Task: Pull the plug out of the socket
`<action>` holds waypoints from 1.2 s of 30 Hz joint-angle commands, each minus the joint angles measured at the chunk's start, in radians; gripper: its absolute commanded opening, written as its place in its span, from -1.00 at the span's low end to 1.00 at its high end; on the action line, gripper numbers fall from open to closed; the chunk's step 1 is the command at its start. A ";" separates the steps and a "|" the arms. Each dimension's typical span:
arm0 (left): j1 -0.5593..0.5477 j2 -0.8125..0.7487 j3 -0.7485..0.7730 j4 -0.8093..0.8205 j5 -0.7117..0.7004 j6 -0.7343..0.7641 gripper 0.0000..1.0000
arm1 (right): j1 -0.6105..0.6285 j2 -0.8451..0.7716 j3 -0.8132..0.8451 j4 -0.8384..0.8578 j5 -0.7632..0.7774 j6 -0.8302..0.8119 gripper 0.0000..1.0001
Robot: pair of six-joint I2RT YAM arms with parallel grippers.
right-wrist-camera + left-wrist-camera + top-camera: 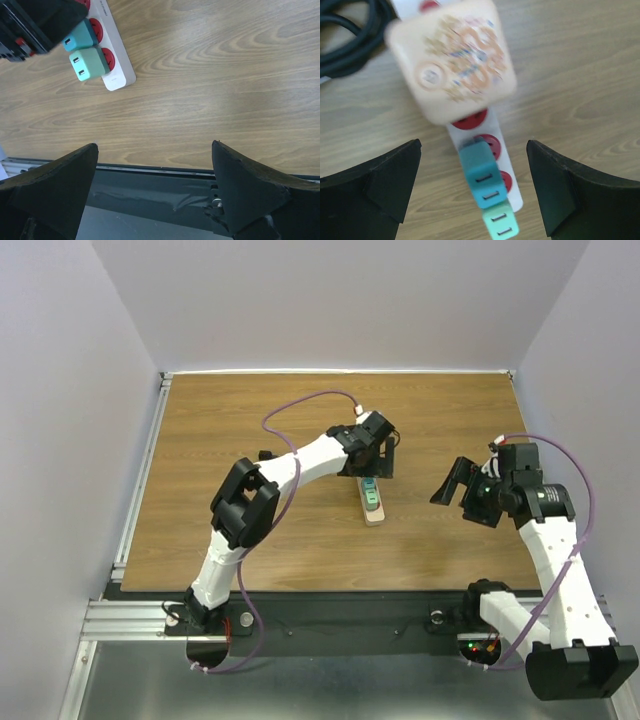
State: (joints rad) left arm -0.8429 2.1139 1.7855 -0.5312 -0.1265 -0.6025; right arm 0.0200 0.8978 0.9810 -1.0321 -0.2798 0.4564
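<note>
The socket (pixel 512 187) is a pale strip with round red outlets, lying on the wooden table (pixel 250 410). Three plugs stand in it in a row: a big beige one with a printed pattern (pixel 451 60), a teal one (pixel 481 175) and a mint-green one (pixel 500 225). My left gripper (pixel 474 146) hangs open above the strip, one black finger on each side, touching nothing. In the top view it (pixel 378 462) covers the strip's far part. My right gripper (pixel 154 147) is open and empty, off to the right of the socket (pixel 119 72) over the table's right part.
A coiled black cord (pixel 345 35) lies on the table beside the far end of the strip. A metal rail (pixel 165 172) runs along the table's near edge. White walls close in the table on three sides.
</note>
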 commanded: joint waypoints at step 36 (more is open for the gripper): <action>0.113 0.207 0.112 0.074 0.114 -0.117 -1.00 | 0.554 0.475 0.231 0.280 0.473 -0.119 1.00</action>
State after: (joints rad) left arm -0.7586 2.2379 1.8729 -0.4782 0.0078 -0.7219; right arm 0.5617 1.3727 1.2106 -0.8948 0.0853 0.3614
